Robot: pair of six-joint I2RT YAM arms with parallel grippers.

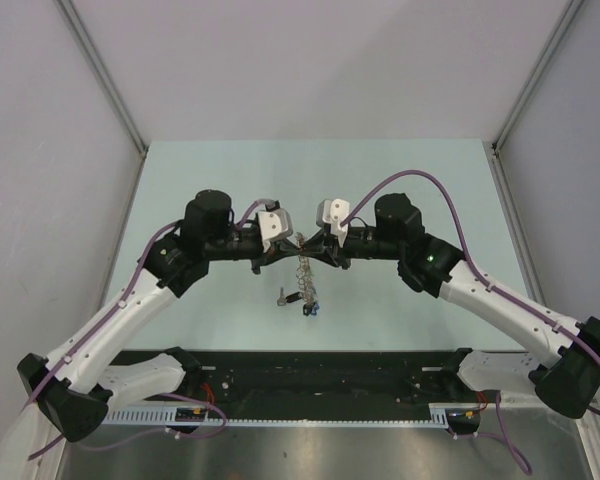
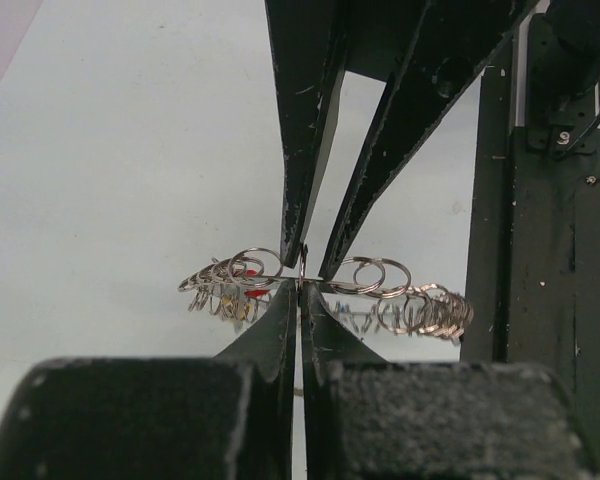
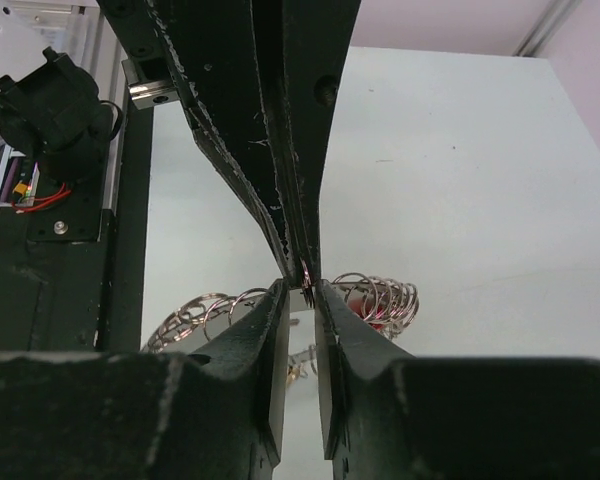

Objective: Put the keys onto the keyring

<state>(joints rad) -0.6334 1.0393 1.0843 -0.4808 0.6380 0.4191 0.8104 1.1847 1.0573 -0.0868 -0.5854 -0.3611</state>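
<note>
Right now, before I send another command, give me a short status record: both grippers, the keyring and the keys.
left gripper: shut on the keyring wire
right gripper: jaws narrowly apart, straddling the same wire, tip to tip with the left gripper
keyring: held above the table, midway between the arms
keys: hanging below the grip, at the end of a string of small rings
small piece: sits apart from the hanging keys; cannot tell whether it is loose or attached

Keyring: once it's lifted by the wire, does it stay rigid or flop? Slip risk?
Probably floppy as a load: keys dangle loose from the keyring, so expect swinging. Likely slippery: the left gripper pinches only a thin bare wire. The small rings sit loosely along it, so they may slide.
</note>
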